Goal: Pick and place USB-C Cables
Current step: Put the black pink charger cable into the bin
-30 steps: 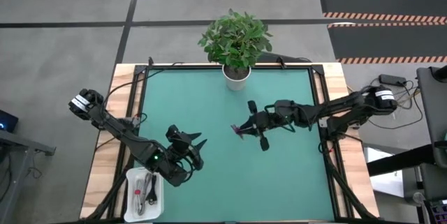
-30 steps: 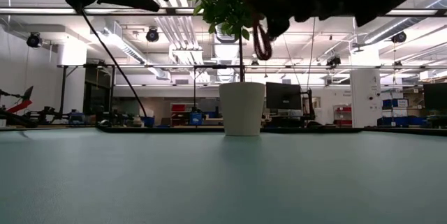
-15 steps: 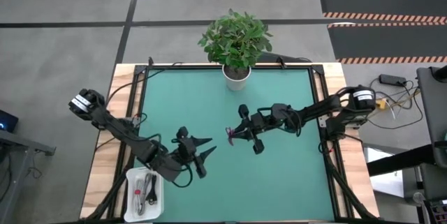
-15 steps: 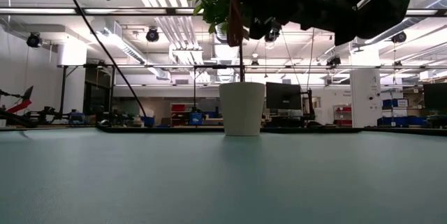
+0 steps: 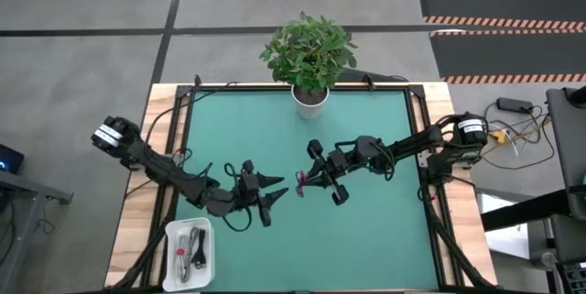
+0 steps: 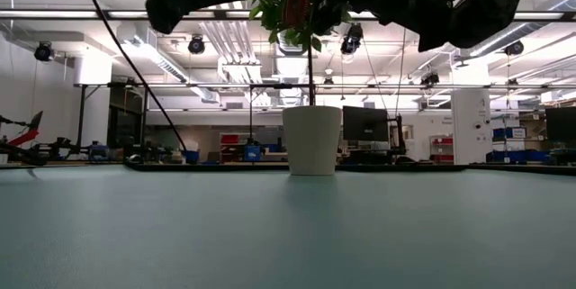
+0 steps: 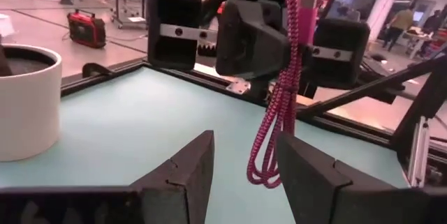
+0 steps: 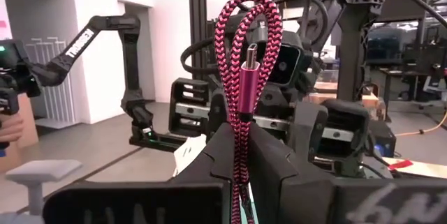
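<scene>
The magenta-purple braided cable bundle point(image 5: 300, 183) is in the air over the table's middle, held by my right gripper point(image 5: 309, 179), which is shut on it point(image 8: 241, 137). The bundle's looped end point(image 7: 262, 174) sticks out past the right fingers. My left gripper point(image 5: 278, 193) is open point(image 7: 244, 144) and points toward the table's right. Its fingers are still short of that looped end, and I see no touch. The other cables point(image 5: 189, 250) lie in a white tray point(image 5: 170, 237) at the near left corner. My right gripper pinches the magenta cable bundle point(image 8: 242, 116) between its two fingers, across several strands, a little below the metal plug point(image 8: 249, 77). The fingers come level from the table's right. The bundle is lifted clear, and its loops point(image 8: 248, 11) stand free beyond the fingertips.
A potted plant in a white pot point(image 5: 309, 95) stands at the far edge's middle point(image 6: 312, 140). A dark frame point(image 5: 423, 147) runs around the green mat. Both arms hang over the mat's middle, high above the surface in the low view point(image 6: 423, 1).
My left gripper has swung from beside the tray toward the table's right and a little farther, stretching out level at the cable. My right gripper has carried the magenta bundle toward the table's left to meet it.
</scene>
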{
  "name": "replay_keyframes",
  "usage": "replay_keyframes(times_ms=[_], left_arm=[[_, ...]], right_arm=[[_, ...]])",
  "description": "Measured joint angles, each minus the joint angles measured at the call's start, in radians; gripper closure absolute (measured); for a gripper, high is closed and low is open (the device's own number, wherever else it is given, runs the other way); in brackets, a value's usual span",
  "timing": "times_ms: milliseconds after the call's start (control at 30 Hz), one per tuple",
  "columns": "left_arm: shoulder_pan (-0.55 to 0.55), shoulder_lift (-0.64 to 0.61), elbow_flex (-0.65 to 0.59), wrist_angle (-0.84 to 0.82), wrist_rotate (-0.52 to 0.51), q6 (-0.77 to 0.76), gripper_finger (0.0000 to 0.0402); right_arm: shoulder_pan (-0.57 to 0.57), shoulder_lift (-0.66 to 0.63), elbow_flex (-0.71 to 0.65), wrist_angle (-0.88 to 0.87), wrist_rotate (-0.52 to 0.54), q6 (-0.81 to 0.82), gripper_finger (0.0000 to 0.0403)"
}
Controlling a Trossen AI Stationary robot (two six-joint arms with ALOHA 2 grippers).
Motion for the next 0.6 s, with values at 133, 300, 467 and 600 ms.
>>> replay_keyframes(times_ms=[133, 300, 467, 600], left_arm=[[0.019, 0.001, 0.006, 0.016, 0.021, 0.005, 0.0263], [0.048, 0.060, 0.017, 0.156, 0.100, 0.090, 0.0263], [0.078, 0.133, 0.032, 0.288, 0.158, 0.164, 0.0263], [0.095, 0.137, 0.032, 0.290, 0.163, 0.149, 0.0263]], right_arm=[[0.000, 0.000, 0.005, 0.000, 0.000, 0.000, 0.0390], [0.000, 0.021, 0.012, 0.004, 0.001, -0.006, 0.0390], [0.000, 0.047, 0.025, 0.004, 0.001, -0.004, 0.0390], [0.000, 0.048, 0.027, 0.004, 0.001, -0.007, 0.0390]])
